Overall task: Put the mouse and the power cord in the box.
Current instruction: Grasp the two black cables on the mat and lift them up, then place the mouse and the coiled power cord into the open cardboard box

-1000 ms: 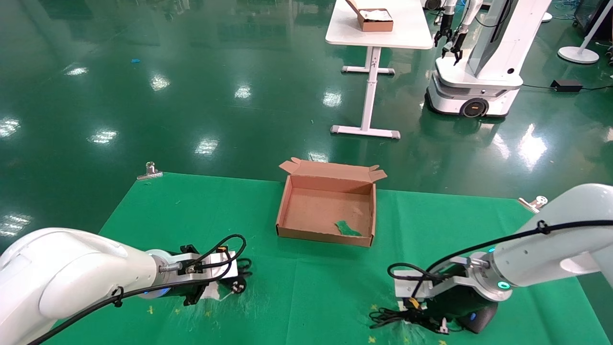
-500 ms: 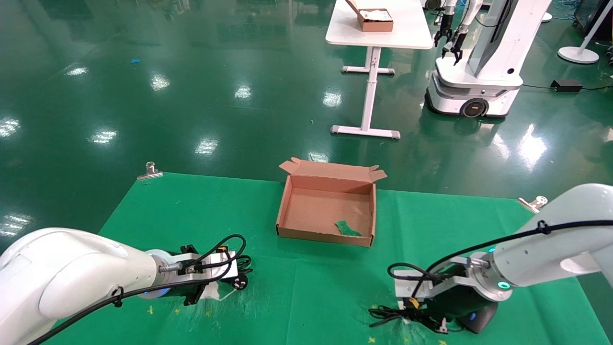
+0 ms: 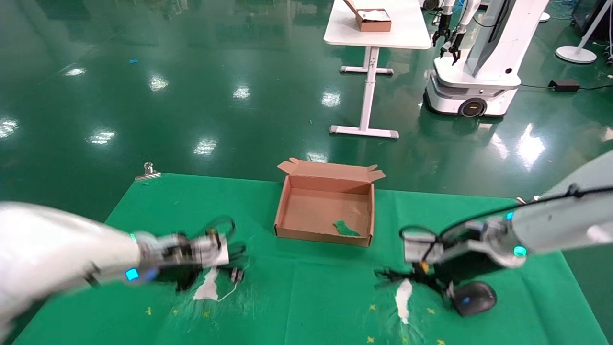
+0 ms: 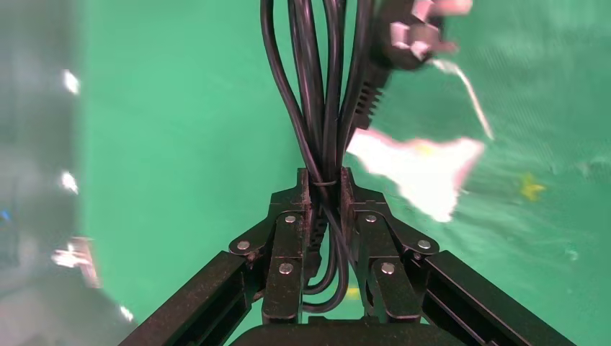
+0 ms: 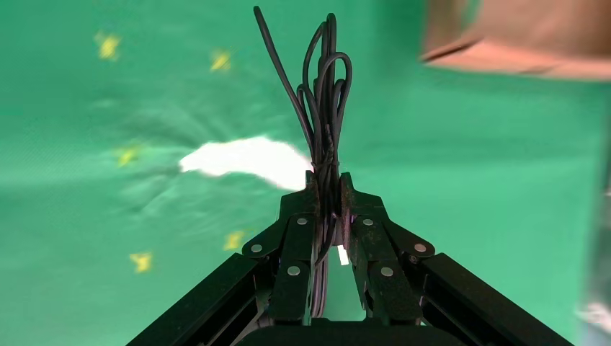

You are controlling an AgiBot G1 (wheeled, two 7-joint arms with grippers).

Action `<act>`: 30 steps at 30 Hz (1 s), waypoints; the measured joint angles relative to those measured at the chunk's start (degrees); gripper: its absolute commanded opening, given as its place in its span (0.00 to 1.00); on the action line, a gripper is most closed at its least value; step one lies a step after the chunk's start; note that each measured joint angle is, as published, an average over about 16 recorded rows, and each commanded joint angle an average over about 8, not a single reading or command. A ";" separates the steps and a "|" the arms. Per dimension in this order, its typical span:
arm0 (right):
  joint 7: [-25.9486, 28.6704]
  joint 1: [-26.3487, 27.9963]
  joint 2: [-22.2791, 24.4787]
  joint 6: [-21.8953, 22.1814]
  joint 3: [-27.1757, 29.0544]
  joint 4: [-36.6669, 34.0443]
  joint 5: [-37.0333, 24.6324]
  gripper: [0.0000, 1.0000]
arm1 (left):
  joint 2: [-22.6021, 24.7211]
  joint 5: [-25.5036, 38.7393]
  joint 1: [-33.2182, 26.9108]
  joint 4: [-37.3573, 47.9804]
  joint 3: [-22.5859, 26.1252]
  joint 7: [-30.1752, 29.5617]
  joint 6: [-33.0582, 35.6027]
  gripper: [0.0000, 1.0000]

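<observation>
Currently the power cord (image 4: 324, 94) is pinched by the left gripper (image 4: 326, 189), the mouse (image 3: 474, 298) cable by the right gripper (image 5: 328, 189); the box (image 3: 287, 203) lies between, farther forward, roughly equally near.

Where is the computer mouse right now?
In the head view, the mouse sits on the green cloth at the robot's right, below the right gripper, which pinches its thin cable.
</observation>
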 measured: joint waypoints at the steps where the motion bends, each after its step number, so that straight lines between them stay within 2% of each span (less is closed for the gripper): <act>1: 0.17 0.64 0.31 0.03 0.13 0.52 -0.11 0.00 | 0.04 -1.15 -0.75 -0.04 -0.49 0.22 0.39 0.00; 8: 2.32 4.71 2.69 -0.20 0.72 5.11 -1.43 0.00 | 2.92 -8.24 -5.61 -0.40 -3.51 0.89 1.23 0.00; 13: 4.98 6.86 4.81 -1.25 0.93 9.53 -2.67 0.00 | 8.10 -8.12 -6.54 -0.18 -3.19 -0.35 -2.04 0.00; 18: 8.19 8.56 7.34 -3.05 1.06 15.21 -4.02 0.00 | 12.82 -2.97 -5.35 0.20 1.19 -2.90 -10.00 0.00; 23: 11.52 9.88 9.92 -5.21 1.18 21.04 -5.26 0.00 | 15.66 4.20 -4.04 1.90 8.89 -7.14 -20.13 0.00; 30: 15.39 10.95 12.74 -7.94 1.38 27.84 -6.37 0.00 | 16.59 11.31 -4.43 5.16 21.17 -15.50 -31.89 0.86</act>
